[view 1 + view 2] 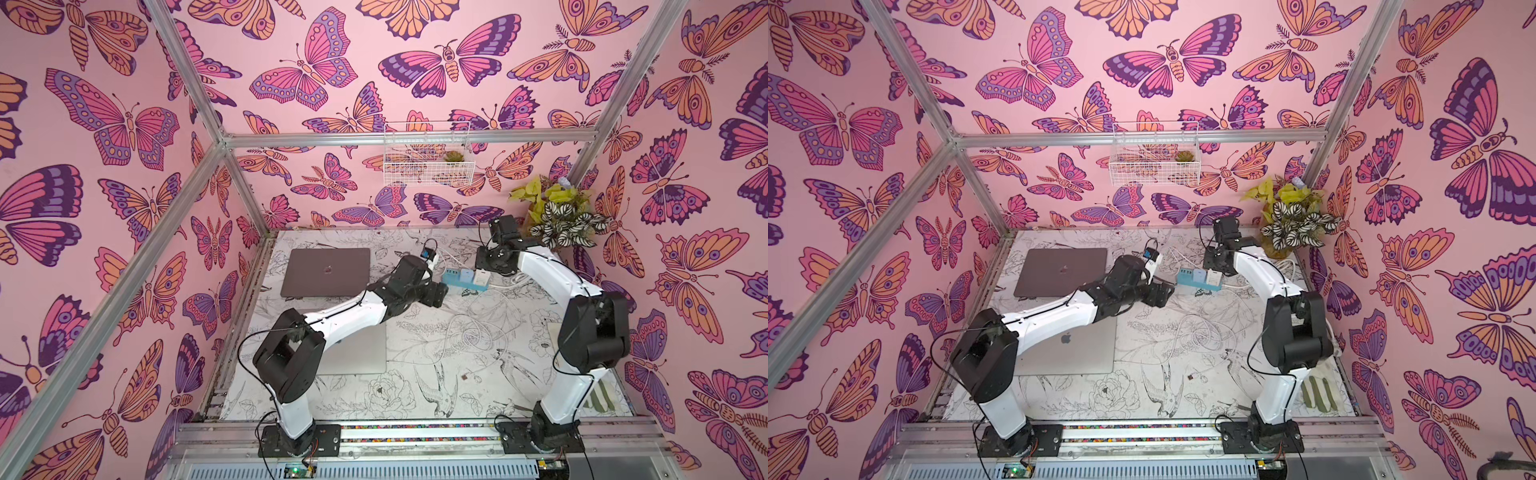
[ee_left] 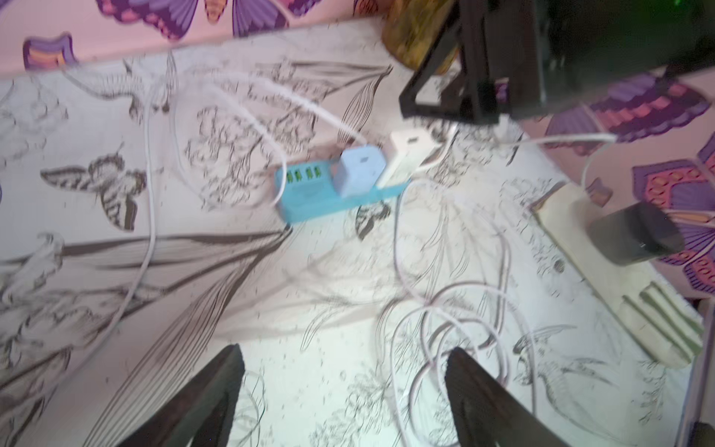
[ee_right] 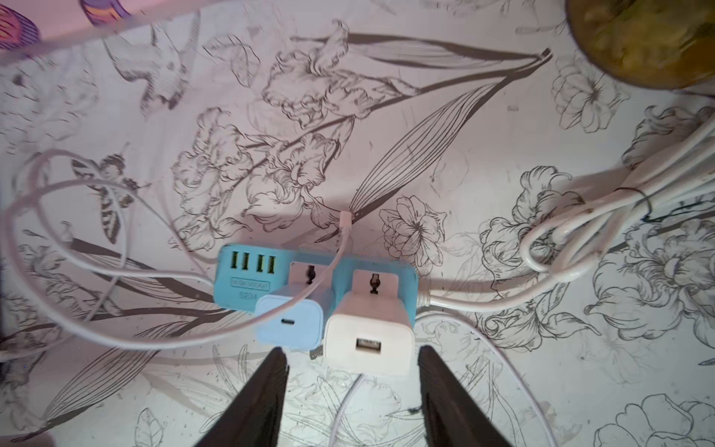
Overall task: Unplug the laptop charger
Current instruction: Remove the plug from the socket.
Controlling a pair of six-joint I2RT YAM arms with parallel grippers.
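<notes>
- Right gripper (image 3: 350, 348): jaws apart, gripping nothing, fingertips flanking the white charger (image 3: 367, 333).
- The white charger stands on the blue power strip (image 3: 240, 288), beside a pale blue charger (image 3: 288, 323).
- Left gripper (image 2: 344, 350): wide open, empty, near the strip's end.

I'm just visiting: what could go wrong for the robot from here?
The white charger sits close beside the blue charger, so the open right gripper might catch both. The left gripper hovers off the power strip, so a pull might drag the whole strip. Loose cables nearby could snag.
</notes>
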